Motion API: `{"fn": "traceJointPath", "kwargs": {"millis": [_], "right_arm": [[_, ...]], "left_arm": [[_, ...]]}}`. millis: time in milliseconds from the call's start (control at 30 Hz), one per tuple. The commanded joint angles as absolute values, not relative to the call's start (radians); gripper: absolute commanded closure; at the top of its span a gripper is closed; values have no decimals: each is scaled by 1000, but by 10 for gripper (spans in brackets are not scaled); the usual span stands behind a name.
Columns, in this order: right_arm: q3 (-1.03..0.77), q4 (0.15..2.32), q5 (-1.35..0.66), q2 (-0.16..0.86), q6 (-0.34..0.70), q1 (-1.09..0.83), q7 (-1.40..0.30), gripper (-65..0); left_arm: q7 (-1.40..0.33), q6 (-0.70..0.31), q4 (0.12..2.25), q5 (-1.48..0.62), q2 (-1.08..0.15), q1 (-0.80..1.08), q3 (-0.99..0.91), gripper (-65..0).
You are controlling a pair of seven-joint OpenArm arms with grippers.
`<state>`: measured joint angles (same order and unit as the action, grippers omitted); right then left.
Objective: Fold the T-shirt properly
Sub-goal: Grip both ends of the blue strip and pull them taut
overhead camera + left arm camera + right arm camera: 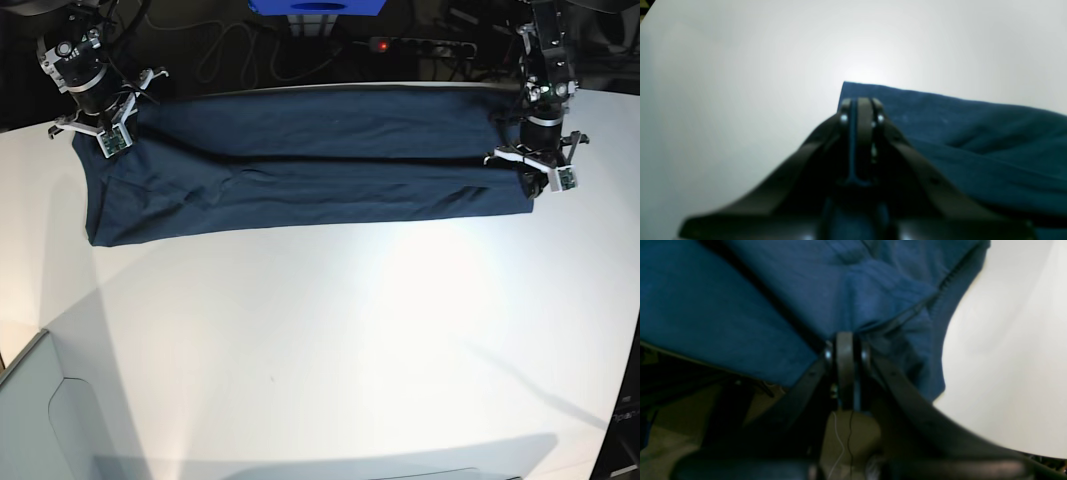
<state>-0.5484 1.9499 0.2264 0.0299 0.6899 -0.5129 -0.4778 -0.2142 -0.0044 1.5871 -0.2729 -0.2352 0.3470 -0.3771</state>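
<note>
1. Left wrist view has the left gripper [862, 101] with its jaws pressed together and a thin strip of blue cloth caught between them, so it appears to be pinching the edge of the T-shirt [973, 150] close to a corner; the rest of the cloth spreads away to the right of the jaws over the white table [740, 83].
2. Right wrist view shows the right gripper [845, 340] likewise closed, its tips buried in bunched blue fabric next to a ribbed hem, so it seems to be clamped on the shirt too.
3. From the base view, the left gripper [540, 175] sits at one end of the garment and the right gripper [105, 130] at the other, well apart.
4. The T-shirt [300, 165] lies as a long band along the far side of the table [330, 340], its long axis running straight from one gripper to the other, with a lengthwise crease down the middle. Neither arm is nearer; each holds its own end.
5. I judge the coming move turns on the left gripper letting go of the shirt and gripping it again.
6. No label, brand or legible writing shows on the shirt.
</note>
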Motion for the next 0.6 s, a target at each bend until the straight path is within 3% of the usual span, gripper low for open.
{"fn": "traceJointPath", "kwargs": {"millis": [0, 200, 300, 400, 567], "right_arm": [[-555, 1962, 216, 36, 698, -513, -460, -52], [-575, 1968, 217, 36, 698, -513, -461, -343], [-642, 1982, 216, 22, 698, -512, -461, -440], [-657, 2011, 216, 8, 698, -501, -461, -453], [-616, 2029, 214, 5, 698, -499, -467, -453]], "left_arm": [[-193, -1, 1603, -275, -248, 344, -383, 0], [-193, -1, 1603, -275, -246, 354, -383, 0], [-193, -1, 1607, -275, -246, 357, -378, 0], [-194, -1, 1604, -275, -246, 358, -381, -9], [-193, 1, 1618, -275, -245, 387, -383, -198]]}}
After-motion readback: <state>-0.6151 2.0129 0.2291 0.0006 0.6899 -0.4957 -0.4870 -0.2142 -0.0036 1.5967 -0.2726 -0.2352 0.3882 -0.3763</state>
